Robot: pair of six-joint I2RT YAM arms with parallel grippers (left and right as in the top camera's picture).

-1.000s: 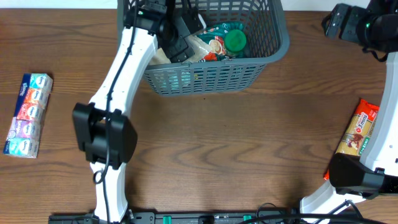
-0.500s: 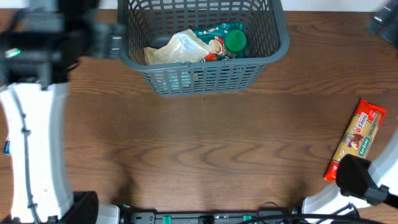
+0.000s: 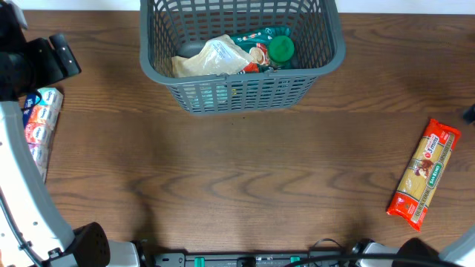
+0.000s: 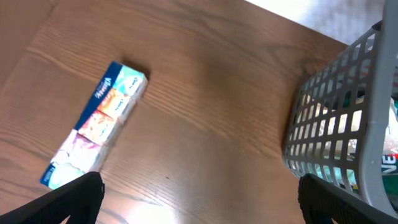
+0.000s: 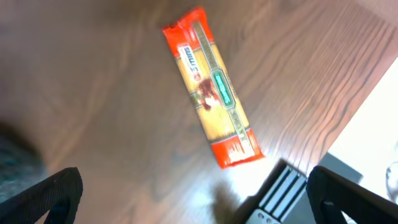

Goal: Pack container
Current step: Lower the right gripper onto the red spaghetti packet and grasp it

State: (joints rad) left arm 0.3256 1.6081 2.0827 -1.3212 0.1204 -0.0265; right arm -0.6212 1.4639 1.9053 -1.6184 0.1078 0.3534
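Well, the wooden table (image 3: 245, 185) carries a tissue pack (image 4: 96, 124) near its left edge, partly covered from above by the left arm (image 3: 22, 170). A red pasta packet (image 5: 211, 87) lies slantwise on the right, well apart from everything else. The left gripper (image 4: 199, 199) and right gripper (image 5: 199, 199) both hang with fingers spread wide, holding nothing. The container (image 3: 245, 93) sits upright at the far middle, mouth up, its long axis running left to right. A pale bag (image 3: 211, 59) and a green-capped item (image 3: 280, 49) lie inside.

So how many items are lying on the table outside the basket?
2: the tissue multipack at left, partly behind the left arm, and the pasta packet at right; the arm may hide more.
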